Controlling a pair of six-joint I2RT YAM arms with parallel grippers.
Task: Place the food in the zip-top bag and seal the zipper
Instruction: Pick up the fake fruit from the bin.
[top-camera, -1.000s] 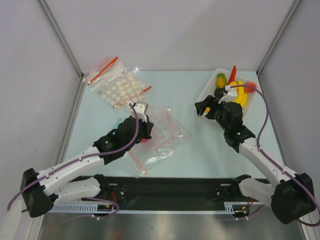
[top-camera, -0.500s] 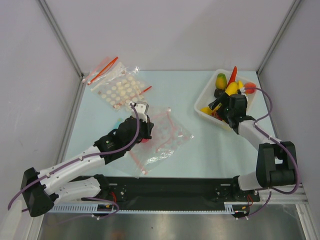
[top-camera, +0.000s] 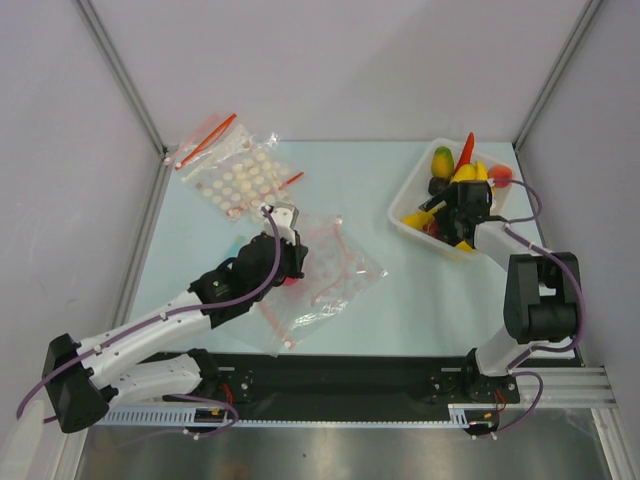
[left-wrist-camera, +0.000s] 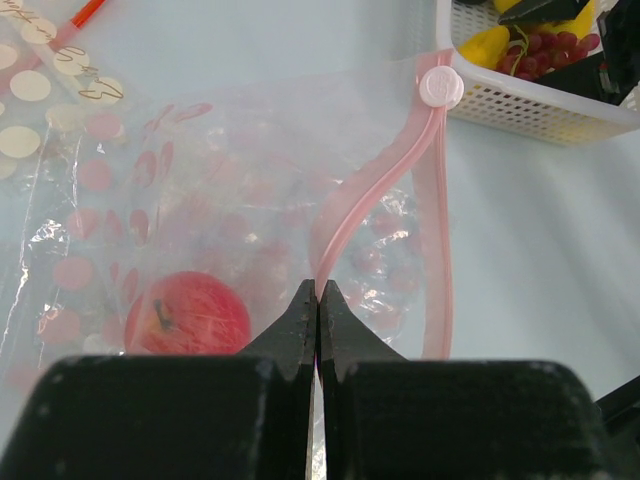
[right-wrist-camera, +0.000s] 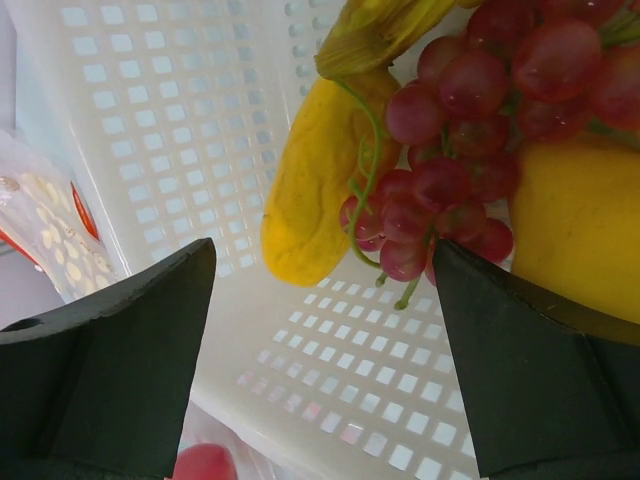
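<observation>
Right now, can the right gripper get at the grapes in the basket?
Probably yes: the right gripper hangs open over the white basket, and the grapes lie uncovered just ahead of it, nothing across them.

— What lies at the far left?
— A clear bag with white dots (top-camera: 240, 178), flat on the pale blue table (top-camera: 420, 300), a red strip (top-camera: 208, 140) at its far end.
— And right?
— A white mesh basket (left-wrist-camera: 530, 105).
</observation>
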